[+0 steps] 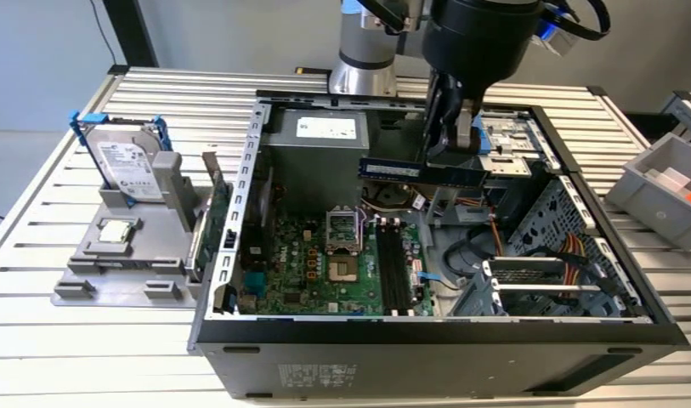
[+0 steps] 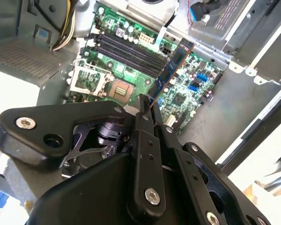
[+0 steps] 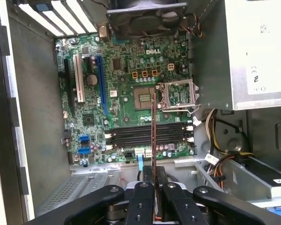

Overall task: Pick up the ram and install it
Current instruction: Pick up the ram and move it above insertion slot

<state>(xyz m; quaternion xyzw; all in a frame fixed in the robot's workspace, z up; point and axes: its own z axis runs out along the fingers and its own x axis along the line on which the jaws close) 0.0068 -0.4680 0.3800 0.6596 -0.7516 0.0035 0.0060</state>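
The table (image 1: 50, 340) has a top of pale metal slats. Behind its far edge is a plain grey wall (image 1: 232, 34), and the light is even.

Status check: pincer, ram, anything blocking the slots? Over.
Pincer shut on ram. Ram held above motherboard, crosswise to black slots, not seated. Nothing seen blocking slots.
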